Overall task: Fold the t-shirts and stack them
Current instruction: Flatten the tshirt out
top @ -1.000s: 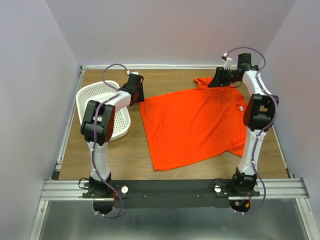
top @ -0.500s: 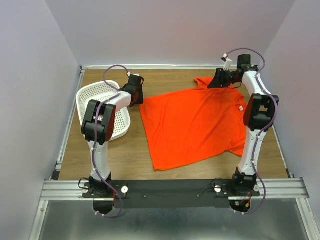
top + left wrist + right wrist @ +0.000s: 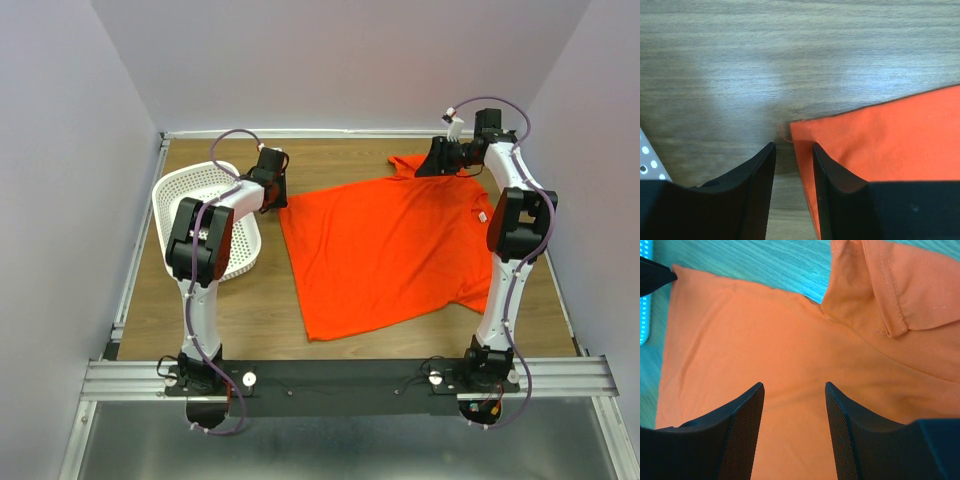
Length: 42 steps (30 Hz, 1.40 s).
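T-shirt (image 3: 385, 250): spread flat on the wooden surface (image 3: 330, 160), beside the basket (image 3: 185, 190).
Left tool (image 3: 793, 145): narrowly apart, straddling the hem corner (image 3: 796, 126).
Right tool (image 3: 794, 385): apart, over cloth near the folded sleeve (image 3: 875, 290).

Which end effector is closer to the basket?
Left. The left end effector is beside the basket, at a corner of the shirt; the right end effector is across it, by a sleeve.

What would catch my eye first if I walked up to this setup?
The bright orange-red t-shirt spread out across the middle of the wooden table grabs attention first. A white perforated basket sits at the left, and the black left fingers stand at the shirt's corner nearest it.
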Each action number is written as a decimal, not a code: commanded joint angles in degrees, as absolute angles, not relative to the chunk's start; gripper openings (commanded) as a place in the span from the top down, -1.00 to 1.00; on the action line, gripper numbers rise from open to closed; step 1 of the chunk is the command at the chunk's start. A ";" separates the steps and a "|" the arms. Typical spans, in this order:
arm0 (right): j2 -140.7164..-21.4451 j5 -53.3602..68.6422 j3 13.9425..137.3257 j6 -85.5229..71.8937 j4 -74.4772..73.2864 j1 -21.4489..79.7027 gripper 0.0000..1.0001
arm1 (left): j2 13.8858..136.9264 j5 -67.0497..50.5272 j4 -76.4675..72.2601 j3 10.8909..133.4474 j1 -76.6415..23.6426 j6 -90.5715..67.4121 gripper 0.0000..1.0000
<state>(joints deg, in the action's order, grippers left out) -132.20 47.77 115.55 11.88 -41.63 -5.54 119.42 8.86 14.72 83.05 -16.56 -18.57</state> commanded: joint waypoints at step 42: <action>-143.88 21.62 130.17 -7.91 -37.88 -2.29 0.05 | 116.10 1.49 13.10 81.04 -16.08 -17.49 1.00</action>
